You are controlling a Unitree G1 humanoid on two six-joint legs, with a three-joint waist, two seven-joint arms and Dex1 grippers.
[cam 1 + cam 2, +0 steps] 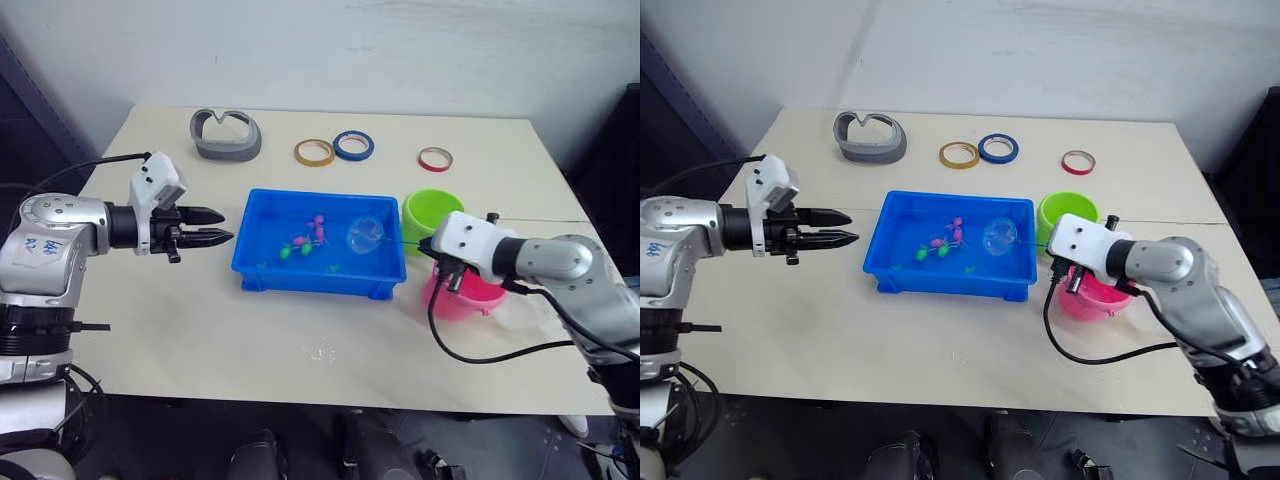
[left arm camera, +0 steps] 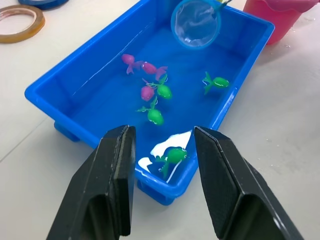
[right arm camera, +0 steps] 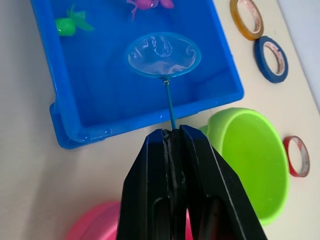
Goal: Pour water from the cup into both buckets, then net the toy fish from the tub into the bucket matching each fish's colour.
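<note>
Netting step: right gripper (image 3: 172, 137) clamps the net (image 3: 163, 55) over the tub's (image 1: 262, 262) right end; left gripper (image 1: 212, 226) open, empty; next, dip toward a fish (image 2: 148, 93).

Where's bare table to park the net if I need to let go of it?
Bare table runs along the near edge in front of the tub. Crowded: the right hand holds the net beside the green bucket and pink bucket.
</note>
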